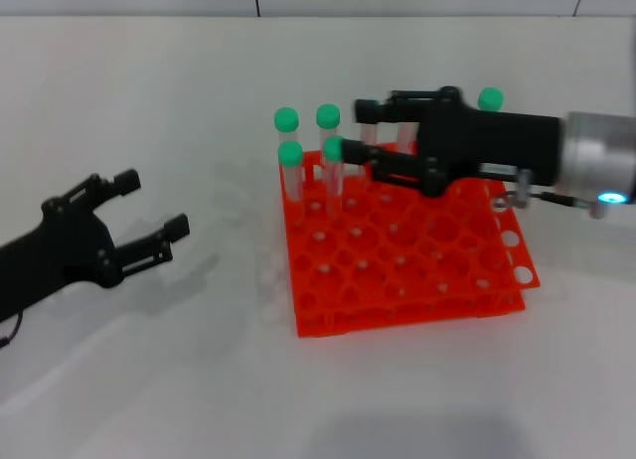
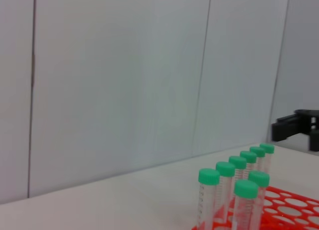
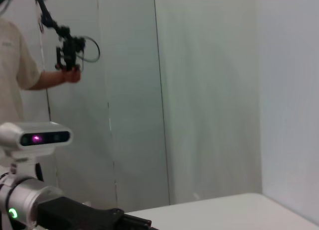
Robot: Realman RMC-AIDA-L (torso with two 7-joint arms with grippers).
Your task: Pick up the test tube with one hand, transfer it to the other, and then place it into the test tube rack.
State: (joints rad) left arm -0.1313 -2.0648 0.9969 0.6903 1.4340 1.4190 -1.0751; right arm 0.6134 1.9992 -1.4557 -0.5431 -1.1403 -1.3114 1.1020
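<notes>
Test tube rack [image 1: 502,270], a bright orange-red plastic square with round holes, sits right of the middle in the head view. Slim clear plastic test tubes with green screw caps [image 1: 328,114] stand along its upper edge.

The black right gripper [image 1: 360,131] on its silver arm reaches in from the upper right. Its fingers are partly open around the back row and I see no tube gripped. The black left gripper [image 1: 154,203] waits at the lower left, well apart from the rack, spread wide and holding nothing.

To do this step well, I think the right gripper should close on just one tube, below the cap. It should lift straight up so the others do not tip.

The right gripper covers some of the back row. I cannot tell which test tube it wants. The closest one I can see [image 1: 334,147] is right at the tip of its lower finger. Neither wrist view shows that arm's own fingers.
</notes>
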